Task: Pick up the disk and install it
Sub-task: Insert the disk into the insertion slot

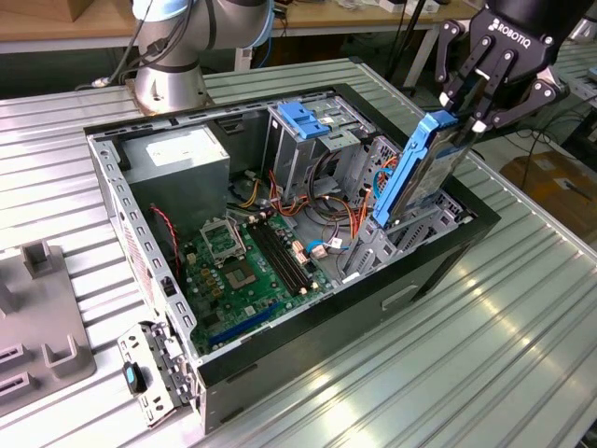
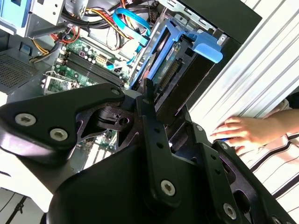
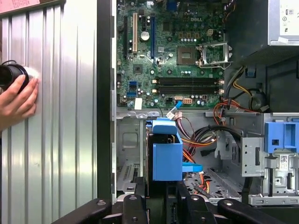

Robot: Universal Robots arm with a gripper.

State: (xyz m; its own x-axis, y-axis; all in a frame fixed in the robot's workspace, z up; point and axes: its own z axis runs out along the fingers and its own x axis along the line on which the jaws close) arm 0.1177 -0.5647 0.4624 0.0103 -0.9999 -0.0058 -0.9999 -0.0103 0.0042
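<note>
The disk (image 1: 415, 173), a silver-grey drive in a bright blue carrier, stands tilted on end with its lower part inside the grey drive cage (image 1: 392, 243), at the open computer case's end on the exterior view's right. My black gripper (image 1: 469, 121) comes down from above and is shut on the disk's upper end. In the first wrist view the disk (image 3: 167, 151) shows end-on, straight ahead of the gripper (image 3: 161, 207). In the second wrist view the disk (image 2: 175, 56) lies beyond the fingers (image 2: 148, 100), over the cage.
The open case (image 1: 438, 271) holds a green motherboard (image 1: 242, 261), a power supply (image 1: 177, 154), loose cables and a tall cage topped by a fixed blue bracket (image 1: 303, 117). A person's hand (image 2: 243, 133) rests on the ribbed table beside the case. A grey fixture (image 1: 37, 308) sits at the exterior view's left.
</note>
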